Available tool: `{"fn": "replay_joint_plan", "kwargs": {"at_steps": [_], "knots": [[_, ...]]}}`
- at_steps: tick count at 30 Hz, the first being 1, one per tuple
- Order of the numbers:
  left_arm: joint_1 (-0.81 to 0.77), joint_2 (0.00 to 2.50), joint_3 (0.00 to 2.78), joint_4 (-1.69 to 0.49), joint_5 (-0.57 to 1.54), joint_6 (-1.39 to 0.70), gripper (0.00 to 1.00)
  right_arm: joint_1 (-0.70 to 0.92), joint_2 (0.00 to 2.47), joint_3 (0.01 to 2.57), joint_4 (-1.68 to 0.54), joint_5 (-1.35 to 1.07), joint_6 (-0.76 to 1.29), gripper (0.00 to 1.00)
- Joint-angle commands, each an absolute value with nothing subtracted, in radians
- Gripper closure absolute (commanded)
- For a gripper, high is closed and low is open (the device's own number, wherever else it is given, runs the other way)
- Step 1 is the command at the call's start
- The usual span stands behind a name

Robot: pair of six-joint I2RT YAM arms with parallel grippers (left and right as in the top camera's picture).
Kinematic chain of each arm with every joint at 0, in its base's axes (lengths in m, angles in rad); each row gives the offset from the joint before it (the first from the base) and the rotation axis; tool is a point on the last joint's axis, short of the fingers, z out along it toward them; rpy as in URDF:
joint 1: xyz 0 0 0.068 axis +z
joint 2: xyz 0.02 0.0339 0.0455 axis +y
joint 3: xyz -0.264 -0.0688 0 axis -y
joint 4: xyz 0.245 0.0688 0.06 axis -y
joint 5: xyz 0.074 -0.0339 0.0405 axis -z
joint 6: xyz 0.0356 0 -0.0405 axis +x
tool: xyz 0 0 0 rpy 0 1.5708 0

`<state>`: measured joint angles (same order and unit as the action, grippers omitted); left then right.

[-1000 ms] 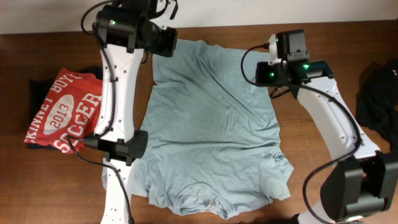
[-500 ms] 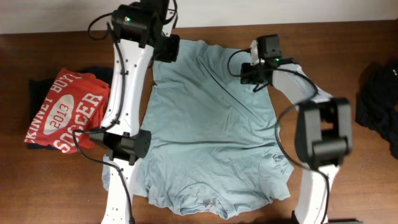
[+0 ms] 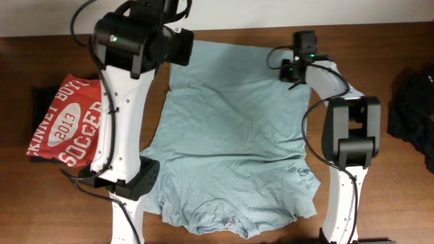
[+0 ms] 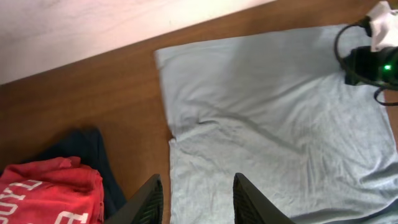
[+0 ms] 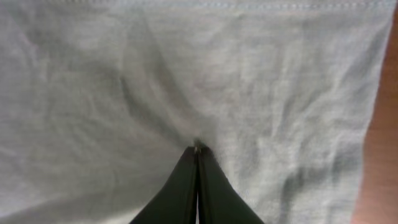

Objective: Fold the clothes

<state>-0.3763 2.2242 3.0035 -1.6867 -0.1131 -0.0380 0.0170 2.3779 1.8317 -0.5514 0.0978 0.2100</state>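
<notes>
The clothes are a pale grey-blue t-shirt (image 3: pixel 230 129) spread flat on the brown table, hem at the far edge and collar near the front. My right gripper (image 5: pixel 198 149) is shut and presses down on its cloth near the far right hem corner (image 3: pixel 290 71), and creases run into the closed tips. My left gripper (image 4: pixel 197 182) hangs open above the shirt's far left edge. Nothing lies between its fingers, and the shirt's left border (image 4: pixel 171 143) shows just below them. The right arm hides a little of the shirt's right side in the overhead view.
A folded red t-shirt (image 3: pixel 68 122) with white lettering lies left of the shirt on a dark garment (image 4: pixel 93 155). A black garment (image 3: pixel 413 102) lies at the table's right edge. A pale wall (image 4: pixel 93 31) lies past the table's far edge.
My right gripper moved right and toward the far edge with the cloth, drawing the far right hem out flat. My left arm lifted and shifted left, and its jaws widened.
</notes>
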Motion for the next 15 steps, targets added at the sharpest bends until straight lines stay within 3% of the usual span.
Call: {"fn": "replay_joint_plan", "kwargs": {"at_steps": [1,7,11,15], "knots": [[-0.372,2.223,3.004,-1.687,-0.13,-0.022,0.62,-0.091,2.429,1.81,-0.648,0.373,0.255,0.96],[-0.373,2.223,3.004,-1.687,-0.154,-0.022,0.58,-0.239,2.426,1.811,-0.749,0.412,0.356,0.96],[-0.369,2.223,3.004,-1.687,-0.154,-0.023,0.52,-0.32,2.387,1.813,-0.792,0.401,0.357,0.96],[-0.358,2.223,3.001,-1.687,-0.104,-0.023,0.52,-0.344,2.297,1.813,-0.807,0.318,0.332,0.96]]}}
